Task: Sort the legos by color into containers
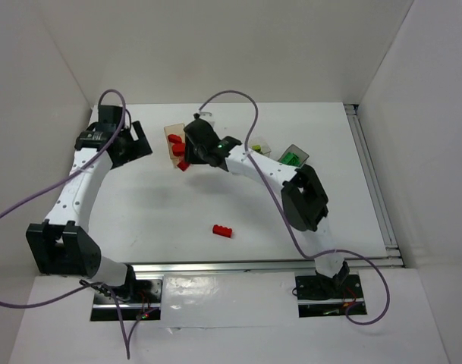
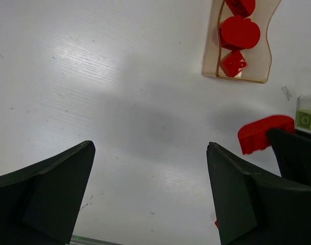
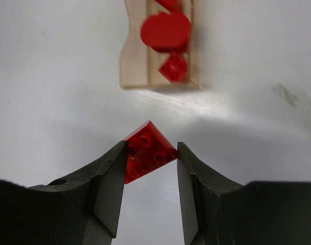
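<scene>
legos (image 3: 165, 31) in container (image 3: 128, 71), brick (image 3: 147, 153) just before it

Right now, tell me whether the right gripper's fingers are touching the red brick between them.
Touching. The right wrist view shows the red brick pinched between both fingers, no gap on either side.

bright soft overhead light, glare patch on the table (image 2: 94, 66) ahead of the left fingers (image 2: 48, 199), faint grey shadow between them, box (image 3: 129, 71) ahead of the right fingers (image 3: 99, 199) kinda blurry and bowed, brick (image 3: 147, 153) between them sharper
</scene>
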You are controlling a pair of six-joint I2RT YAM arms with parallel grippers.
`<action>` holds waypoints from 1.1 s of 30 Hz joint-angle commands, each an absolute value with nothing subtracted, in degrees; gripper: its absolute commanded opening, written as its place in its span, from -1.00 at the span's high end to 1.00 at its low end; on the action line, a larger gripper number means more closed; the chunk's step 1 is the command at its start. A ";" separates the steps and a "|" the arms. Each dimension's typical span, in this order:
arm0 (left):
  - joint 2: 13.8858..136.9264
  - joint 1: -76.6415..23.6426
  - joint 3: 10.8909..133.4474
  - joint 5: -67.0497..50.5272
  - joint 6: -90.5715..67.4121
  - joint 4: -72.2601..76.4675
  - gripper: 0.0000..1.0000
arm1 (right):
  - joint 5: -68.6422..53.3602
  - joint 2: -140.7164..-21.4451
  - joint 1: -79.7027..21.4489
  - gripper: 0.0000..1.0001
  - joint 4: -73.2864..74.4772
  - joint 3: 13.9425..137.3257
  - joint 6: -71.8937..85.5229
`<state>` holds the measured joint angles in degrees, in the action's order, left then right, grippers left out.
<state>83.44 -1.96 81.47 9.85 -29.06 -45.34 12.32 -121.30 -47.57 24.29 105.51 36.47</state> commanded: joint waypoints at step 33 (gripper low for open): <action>87.97 -26.17 65.92 -5.62 -27.78 -36.47 -0.89 | 23.36 -90.63 -40.61 -0.66 16.41 71.03 35.32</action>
<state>84.18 -22.04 64.60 -0.43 -31.51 -38.15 20.16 -94.87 -41.25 11.38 74.91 32.91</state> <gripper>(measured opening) 0.931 0.813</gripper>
